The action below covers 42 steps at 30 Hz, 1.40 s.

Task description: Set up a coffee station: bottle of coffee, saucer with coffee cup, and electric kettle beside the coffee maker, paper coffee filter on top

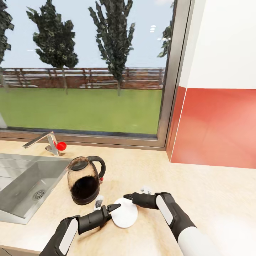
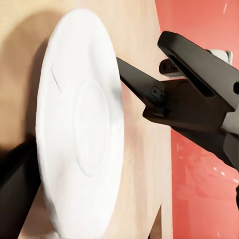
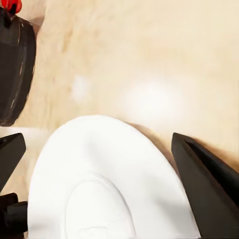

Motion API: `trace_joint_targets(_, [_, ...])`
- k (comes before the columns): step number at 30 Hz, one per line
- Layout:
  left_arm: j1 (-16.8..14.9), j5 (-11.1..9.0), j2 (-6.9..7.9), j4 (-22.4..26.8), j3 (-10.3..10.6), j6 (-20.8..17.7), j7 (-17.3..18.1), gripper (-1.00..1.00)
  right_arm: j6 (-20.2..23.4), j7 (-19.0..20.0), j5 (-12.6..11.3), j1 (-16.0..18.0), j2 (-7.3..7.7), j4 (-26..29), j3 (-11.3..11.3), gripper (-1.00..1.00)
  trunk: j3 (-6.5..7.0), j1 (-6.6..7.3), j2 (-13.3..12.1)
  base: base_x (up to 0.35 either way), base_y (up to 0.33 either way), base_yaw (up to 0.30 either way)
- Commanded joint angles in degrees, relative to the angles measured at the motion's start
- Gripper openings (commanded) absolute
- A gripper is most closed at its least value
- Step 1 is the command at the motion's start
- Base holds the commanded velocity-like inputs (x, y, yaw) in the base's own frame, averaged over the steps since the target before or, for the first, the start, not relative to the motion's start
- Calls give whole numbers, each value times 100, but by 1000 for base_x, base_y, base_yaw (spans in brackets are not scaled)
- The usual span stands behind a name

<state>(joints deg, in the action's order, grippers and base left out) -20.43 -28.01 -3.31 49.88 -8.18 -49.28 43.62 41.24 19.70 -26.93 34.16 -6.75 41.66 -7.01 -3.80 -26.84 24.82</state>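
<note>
The white saucer hangs tilted just above the beige countertop, to the right of the dark glass electric kettle. My left gripper is shut on the saucer's left rim; the left wrist view shows the saucer edge-on with one of my fingers beside it. My right gripper is open at the saucer's far rim, and its fingers stand wide apart on either side of the saucer. The kettle's base is close by. The coffee maker, bottle, filter and cup are out of view.
A steel sink with a faucet and a red knob lies to the left. A large window runs along the back. A red wall panel bounds the counter on the right, with open counter in front of it.
</note>
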Motion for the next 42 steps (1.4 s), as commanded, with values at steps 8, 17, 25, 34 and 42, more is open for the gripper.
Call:
trace_joint_targets(8, [-4,103,-3,-4,-17,6,6,100,31,14,35,1,-35,0,-3,100,-14,-4,11,0,0,0])
trace_joint_targets(17, [-4,103,-3,-5,-17,-1,11,100,33,16,32,3,-37,0,-2,100,-14,-4,11,0,0,0])
trace_joint_targets(25, [-3,103,-4,-12,-17,-9,10,100,33,16,35,3,-37,0,-2,100,-14,-4,11,0,0,0])
trace_joint_targets(34, [-2,107,-7,-13,66,-19,7,100,33,16,33,2,-37,0,-2,100,-14,-4,11,0,0,0])
trace_joint_targets(42, [-4,103,-4,-7,396,-28,7,100,33,16,34,2,-37,0,-2,100,-14,-4,11,0,0,0])
